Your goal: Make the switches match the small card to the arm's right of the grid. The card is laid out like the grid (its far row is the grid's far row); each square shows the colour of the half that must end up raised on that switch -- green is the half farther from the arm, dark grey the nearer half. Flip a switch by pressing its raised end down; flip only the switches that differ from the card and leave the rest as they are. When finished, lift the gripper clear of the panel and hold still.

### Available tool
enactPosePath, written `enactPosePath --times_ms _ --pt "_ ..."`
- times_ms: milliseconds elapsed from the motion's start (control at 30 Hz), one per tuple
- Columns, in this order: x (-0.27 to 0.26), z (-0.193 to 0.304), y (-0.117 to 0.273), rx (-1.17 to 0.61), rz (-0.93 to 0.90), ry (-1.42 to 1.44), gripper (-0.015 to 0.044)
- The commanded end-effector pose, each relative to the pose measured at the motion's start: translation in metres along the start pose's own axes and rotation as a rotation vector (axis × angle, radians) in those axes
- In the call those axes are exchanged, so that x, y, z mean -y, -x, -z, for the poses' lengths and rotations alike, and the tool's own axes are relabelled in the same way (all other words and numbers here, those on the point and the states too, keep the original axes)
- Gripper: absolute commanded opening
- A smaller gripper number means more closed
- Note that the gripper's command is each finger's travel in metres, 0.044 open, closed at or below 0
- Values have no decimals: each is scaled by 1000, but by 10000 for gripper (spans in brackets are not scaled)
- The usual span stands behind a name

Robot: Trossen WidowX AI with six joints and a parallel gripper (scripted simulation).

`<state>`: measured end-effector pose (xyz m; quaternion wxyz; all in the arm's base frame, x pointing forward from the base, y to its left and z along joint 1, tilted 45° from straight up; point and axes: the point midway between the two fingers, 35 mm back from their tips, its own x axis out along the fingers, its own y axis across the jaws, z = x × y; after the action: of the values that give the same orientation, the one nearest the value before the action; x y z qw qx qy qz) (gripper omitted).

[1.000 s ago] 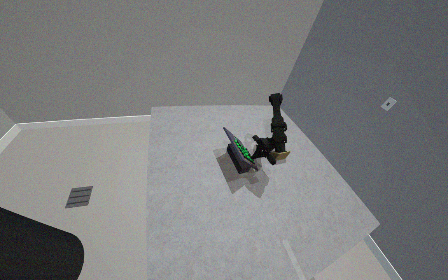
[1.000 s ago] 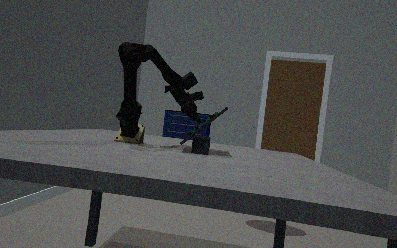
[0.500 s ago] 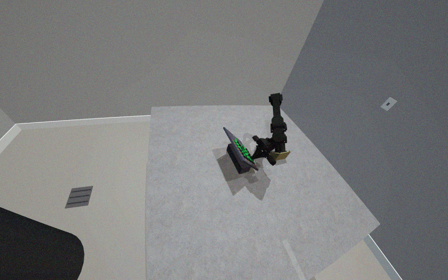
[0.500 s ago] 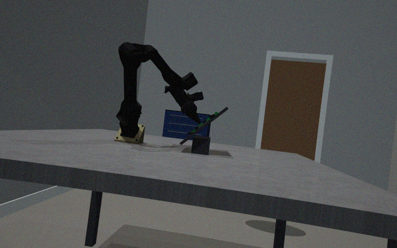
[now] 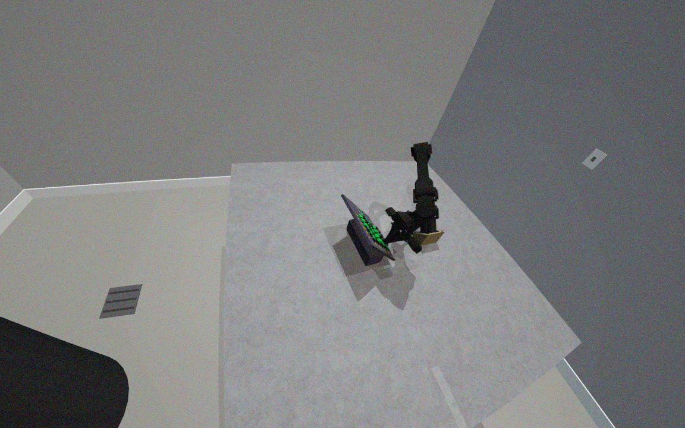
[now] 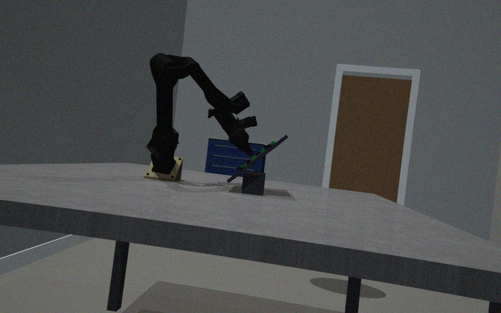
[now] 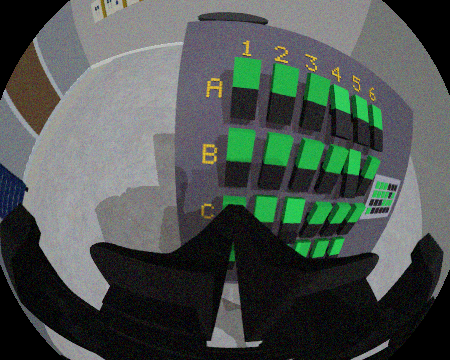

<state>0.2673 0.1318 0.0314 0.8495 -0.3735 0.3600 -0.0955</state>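
Note:
A tilted purple-grey panel (image 5: 348,204) (image 6: 232,178) (image 7: 196,45) carries rows of two-colour switches, with green far halves and dark near halves. In the wrist view, switches A1 (image 7: 246,90) and B1 (image 7: 240,155) are in plain sight. The small card (image 7: 383,196) is at the panel's right; its far row reads green on the left and dark on the right, but its lower squares are too small to read surely. My gripper (image 5: 387,243) (image 6: 252,154) (image 7: 234,211) is shut and empty, its tips at or just over switch C1, which they mostly hide. Most of the lowest row is hidden; contact is unclear.
The panel stands on a dark block (image 5: 362,246) (image 6: 253,184) on the grey table (image 5: 291,330) (image 6: 88,190). The arm's tan base (image 5: 429,238) (image 6: 178,170) is on the panel's near side. A blue panel (image 6: 221,154) shows behind the table.

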Motion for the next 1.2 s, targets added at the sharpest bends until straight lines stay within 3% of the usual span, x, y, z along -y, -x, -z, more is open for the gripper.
enactPosePath --times_ms 0,1000,1167 --pt "-1 1 -1 -1 -3 3 0" --pt "0 0 -5 -1 -2 3 0" --pt "-3 2 41 13 -9 -1 0"
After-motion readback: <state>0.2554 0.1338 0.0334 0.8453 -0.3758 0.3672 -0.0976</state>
